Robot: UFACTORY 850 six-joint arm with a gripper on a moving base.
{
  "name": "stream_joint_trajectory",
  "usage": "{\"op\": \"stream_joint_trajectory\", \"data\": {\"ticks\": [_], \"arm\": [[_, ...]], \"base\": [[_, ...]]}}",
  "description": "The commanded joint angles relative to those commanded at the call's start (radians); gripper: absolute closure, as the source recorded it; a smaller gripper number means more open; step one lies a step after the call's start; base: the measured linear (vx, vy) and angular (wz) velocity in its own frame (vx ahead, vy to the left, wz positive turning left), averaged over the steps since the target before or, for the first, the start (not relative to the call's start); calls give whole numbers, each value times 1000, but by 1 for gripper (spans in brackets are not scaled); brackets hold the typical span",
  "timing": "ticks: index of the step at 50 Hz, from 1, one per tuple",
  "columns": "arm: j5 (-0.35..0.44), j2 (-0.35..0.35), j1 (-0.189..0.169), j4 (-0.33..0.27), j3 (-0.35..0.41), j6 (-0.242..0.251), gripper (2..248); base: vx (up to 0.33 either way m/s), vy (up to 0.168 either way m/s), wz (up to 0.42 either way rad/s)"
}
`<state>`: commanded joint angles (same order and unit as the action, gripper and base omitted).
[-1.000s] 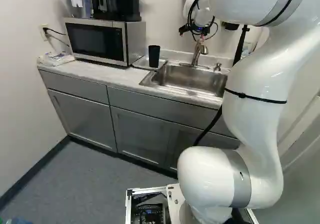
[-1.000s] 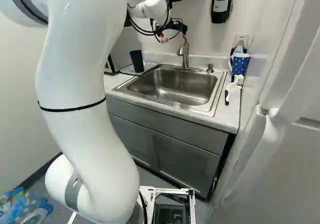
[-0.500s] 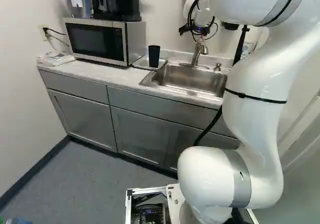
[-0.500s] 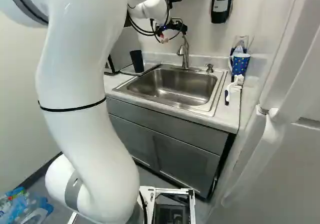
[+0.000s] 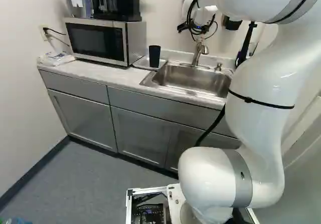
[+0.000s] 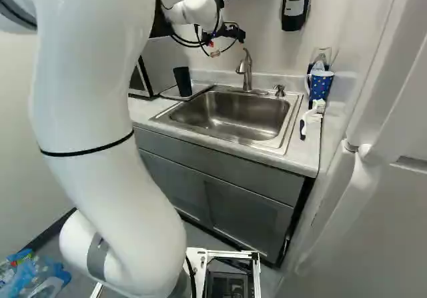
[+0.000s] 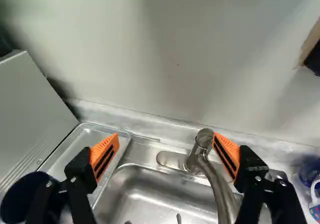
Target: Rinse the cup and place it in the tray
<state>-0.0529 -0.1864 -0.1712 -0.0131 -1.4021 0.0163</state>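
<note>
The dark cup [image 5: 154,56] is seen standing upright on the shallow tray [image 5: 142,62], which is set between the microwave [image 5: 98,41] and the sink [image 6: 230,115]. Above the sink area, near the faucet [image 6: 247,71], the gripper [image 6: 231,34] is held. In the wrist view its two fingers are spread wide, neither pressed to the cup, and the faucet is seen beside one orange pad [image 7: 226,153]. Beyond the sink, a blue dotted mug [image 6: 321,85] and a white-headed brush [image 6: 311,119] are placed on the counter [image 6: 307,153].
</note>
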Motion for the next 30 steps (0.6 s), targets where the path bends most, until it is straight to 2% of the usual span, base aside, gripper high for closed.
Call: {"op": "stream_joint_trajectory", "data": {"ticks": [14,30], "arm": [[-13,58,28,0,63,0,3],[-122,117,61,0,124,0,3]], "base": [[0,0,0],[0,0,0]]}}
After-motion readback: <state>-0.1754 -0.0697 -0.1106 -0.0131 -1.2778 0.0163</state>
